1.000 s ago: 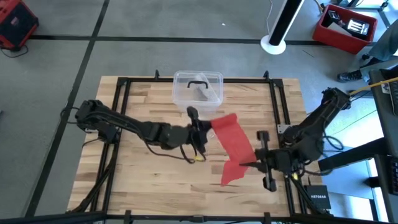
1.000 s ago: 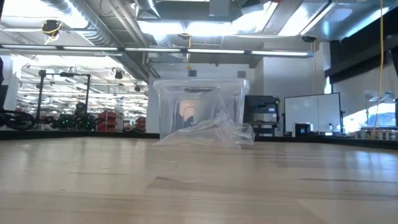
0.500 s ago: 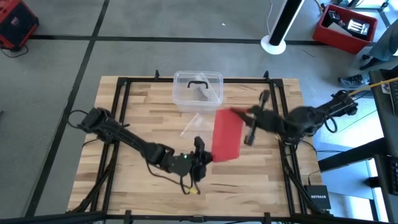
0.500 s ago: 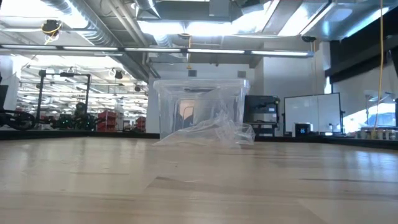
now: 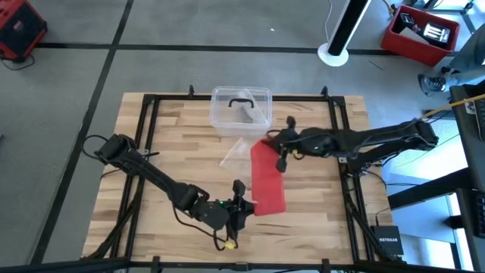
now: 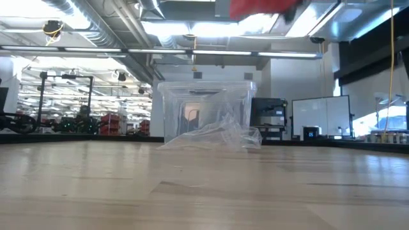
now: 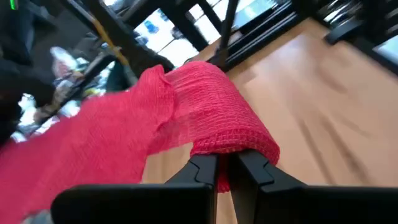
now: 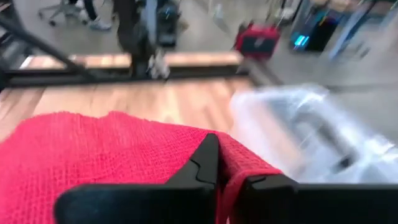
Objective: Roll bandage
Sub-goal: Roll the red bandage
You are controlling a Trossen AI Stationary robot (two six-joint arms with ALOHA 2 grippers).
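The red bandage (image 5: 265, 182) is a flat band stretched between my two grippers, held above the table's middle. It also shows at the top of the low view (image 6: 262, 6). My left gripper (image 5: 242, 203) is shut on its near end. My right gripper (image 5: 279, 150) is shut on its far end, close to the clear plastic box (image 5: 241, 106). My left gripper pinches the bandage's near end between its two fingers, at a rolled-over fold (image 7: 229, 146) of more than one layer. The fingers come from the table's left. That end is lifted clear of the table. My right gripper pinches the bandage's far end (image 8: 231, 158) between its two fingers, at the edge. The fingers come from the table's right, across the band. The band runs away from them toward the near edge, clear of the table.
The clear plastic box with a black handle stands at the table's far middle (image 6: 204, 112). A crumpled clear wrapper (image 5: 235, 152) lies just in front of it. A black frame (image 5: 148, 114) runs around the tabletop. Bare wood lies to the left and near right.
My right gripper has swung from the near right toward the far edge and the middle, up to the box. My left gripper has gone toward the near edge. The bandage has turned end for end between them and stays lifted.
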